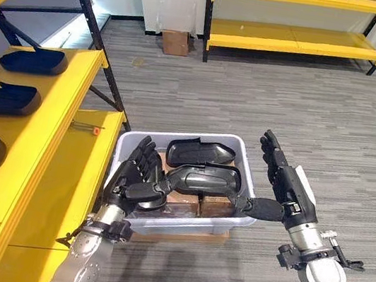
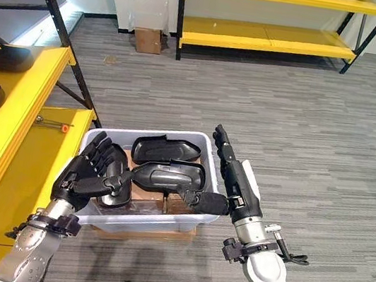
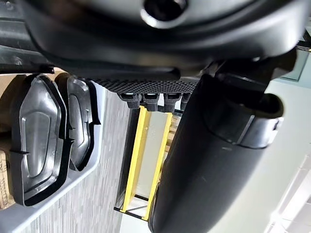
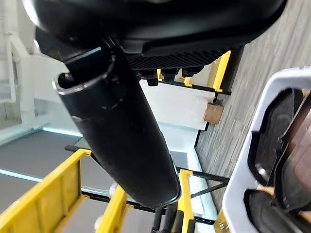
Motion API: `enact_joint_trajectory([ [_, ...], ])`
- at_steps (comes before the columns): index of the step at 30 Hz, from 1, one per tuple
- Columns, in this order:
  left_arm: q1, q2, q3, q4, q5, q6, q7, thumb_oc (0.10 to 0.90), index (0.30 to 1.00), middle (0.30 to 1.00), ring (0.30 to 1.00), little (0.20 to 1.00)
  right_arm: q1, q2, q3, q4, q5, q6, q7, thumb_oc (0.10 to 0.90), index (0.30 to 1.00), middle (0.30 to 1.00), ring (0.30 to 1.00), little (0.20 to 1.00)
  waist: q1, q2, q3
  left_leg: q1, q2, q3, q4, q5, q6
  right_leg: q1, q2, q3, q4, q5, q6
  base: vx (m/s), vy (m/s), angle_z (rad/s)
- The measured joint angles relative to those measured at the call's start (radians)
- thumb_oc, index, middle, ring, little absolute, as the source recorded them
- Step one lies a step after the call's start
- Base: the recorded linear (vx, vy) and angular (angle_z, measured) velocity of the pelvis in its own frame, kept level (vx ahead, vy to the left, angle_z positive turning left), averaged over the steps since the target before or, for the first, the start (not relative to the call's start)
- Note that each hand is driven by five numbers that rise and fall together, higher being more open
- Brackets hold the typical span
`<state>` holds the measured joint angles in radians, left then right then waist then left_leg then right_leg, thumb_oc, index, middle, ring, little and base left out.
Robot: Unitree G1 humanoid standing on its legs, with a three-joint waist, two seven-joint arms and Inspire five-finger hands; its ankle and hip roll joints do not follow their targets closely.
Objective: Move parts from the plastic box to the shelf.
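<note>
Left eye view: a dark moulded part [image 1: 204, 180] is seen at the top of the white plastic box [image 1: 237, 146], lying across other parts, with a second part [image 1: 199, 153] just beyond it and brown cartons [image 1: 215, 204] beneath. The left hand [image 1: 136, 176] is at the box's near-left corner, its fingers [image 1: 144, 155] straight and loosely spread, the thumb reaching toward the part's narrow end; whether contact is made cannot be told. The right hand [image 1: 286, 187] stands at the box's right wall, fingers straight and held together, thumb pointed in toward the part's wide end, nothing enclosed. The part is judged a hollow plastic shell: light, stiff, smooth and likely slippery, and awkwardly long for one hand. A hold at both ends, or fingers hooked over its raised rim, is judged safer than a pinch on the glossy face. On the yellow shelf [image 1: 48, 119], beyond the left fingers, similar parts [image 1: 35, 60] are already laid. The left wrist view shows two parts [image 3: 39, 145] lying side by side in the box, ribbed hollow sides visible, which suggests thin walls. The right wrist view shows the box rim [image 4: 252, 145] beside the thumb.
</note>
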<state>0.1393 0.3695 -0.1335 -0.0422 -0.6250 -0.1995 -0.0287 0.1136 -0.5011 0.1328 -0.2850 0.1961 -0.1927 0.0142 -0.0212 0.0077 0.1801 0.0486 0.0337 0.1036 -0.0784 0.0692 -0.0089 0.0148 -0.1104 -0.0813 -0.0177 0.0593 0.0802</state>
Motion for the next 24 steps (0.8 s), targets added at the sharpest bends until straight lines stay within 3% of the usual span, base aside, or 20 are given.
enact_joint_trajectory([
  [11,0.031,0.0,-0.003,0.004,0.0,0.001,-0.001,0.9,1.0,1.0,1.0,1.0,-0.03,-0.076,-0.005,0.011,-0.168,0.001,-0.026,0.9,1.0,1.0,1.0,1.0,0.027,-0.024,-0.026,-0.025,0.0,-0.018,-0.001,0.001,-0.002,0.024,0.005,-0.018,-0.067,0.034,-0.003,0.0,-0.017,0.04],
  [13,0.021,0.003,-0.011,0.015,0.0,0.001,-0.002,0.9,1.0,1.0,1.0,1.0,-0.091,-0.128,0.004,0.033,-0.204,0.004,-0.038,0.9,1.0,1.0,1.0,1.0,0.03,-0.032,-0.03,-0.06,0.001,-0.04,0.0,0.012,-0.005,-0.001,0.007,-0.041,-0.067,0.037,-0.007,-0.03,-0.032,0.28],
  [17,0.02,0.008,-0.033,0.04,0.0,0.004,-0.001,0.9,1.0,1.0,1.0,1.0,-0.163,-0.121,0.009,0.09,-0.234,0.001,-0.066,0.9,1.0,1.0,1.0,1.0,0.055,-0.046,-0.035,-0.1,0.005,-0.057,0.0,0.031,-0.008,-0.038,0.011,-0.06,-0.067,0.045,-0.013,-0.07,-0.029,0.16],
  [21,-0.03,0.032,-0.067,0.052,-0.001,0.004,0.003,0.9,1.0,1.0,1.0,1.0,-0.339,-0.141,0.084,0.276,-0.255,0.023,-0.122,0.9,1.0,1.0,1.0,1.0,0.081,-0.052,-0.031,-0.19,0.006,-0.077,0.006,0.058,-0.01,-0.116,0.014,-0.075,-0.067,0.063,-0.015,-0.15,-0.038,0.12],
  [24,-0.096,0.045,-0.078,0.05,-0.016,-0.002,0.011,0.9,1.0,1.0,1.0,1.0,-0.474,-0.184,0.129,0.33,-0.276,0.035,-0.152,0.9,1.0,1.0,1.0,1.0,0.112,-0.052,0.03,-0.274,0.01,-0.088,0.03,0.079,-0.013,-0.184,0.016,-0.091,-0.067,0.081,-0.01,-0.14,-0.023,0.11],
])
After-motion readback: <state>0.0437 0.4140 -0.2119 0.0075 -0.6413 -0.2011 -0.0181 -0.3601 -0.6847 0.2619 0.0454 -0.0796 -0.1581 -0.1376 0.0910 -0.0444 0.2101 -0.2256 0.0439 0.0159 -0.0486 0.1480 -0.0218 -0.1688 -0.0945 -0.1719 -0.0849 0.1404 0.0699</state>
